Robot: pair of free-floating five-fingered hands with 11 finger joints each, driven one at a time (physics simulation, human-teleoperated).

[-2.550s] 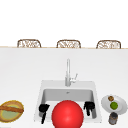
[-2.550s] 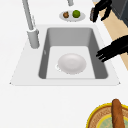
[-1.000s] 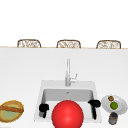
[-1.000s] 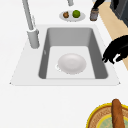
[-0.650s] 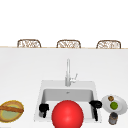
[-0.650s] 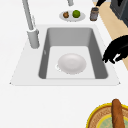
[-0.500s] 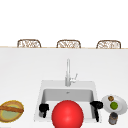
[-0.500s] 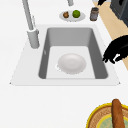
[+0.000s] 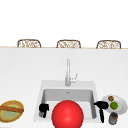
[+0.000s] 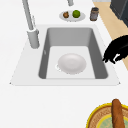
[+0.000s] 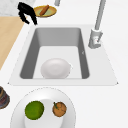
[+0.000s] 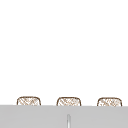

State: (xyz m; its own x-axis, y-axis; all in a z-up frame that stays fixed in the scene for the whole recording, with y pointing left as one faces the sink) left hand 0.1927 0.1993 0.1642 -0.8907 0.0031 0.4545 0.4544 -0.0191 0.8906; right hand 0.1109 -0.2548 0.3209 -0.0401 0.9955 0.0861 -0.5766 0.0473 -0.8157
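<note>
Presently, the round white bowl (image 10: 72, 63) lies in the grey rectangular sink basin (image 10: 71, 36), on its floor near the middle, upside down by the look of its domed surface, though the render leaves that uncertain. In the front view a large red sphere (image 9: 67, 114) covers the basin's middle and hides the bowl; both side views show it plainly.

The left hand (image 9: 43, 108) hangs at the basin's front left corner, fingers curled downward and closed on nothing. The left side view shows it just off the sink's front rim, apart from the bowl. The right hand (image 9: 102, 106) sits at the basin's right edge, fingers pointing down and loosely curled, empty, beside the white plate (image 9: 123, 103) carrying a green lime (image 9: 114, 105) and a small brown fruit (image 9: 111, 98).

A dark jar (image 9: 113, 118) stands just in front of that plate. A yellow-rimmed woven dish (image 9: 11, 111) with a brown loaf lies on the white counter (image 9: 25, 75) at the left. The chrome tap (image 9: 67, 72) rises behind the basin. Three wicker chair backs (image 9: 68, 44) show beyond the counter.
</note>
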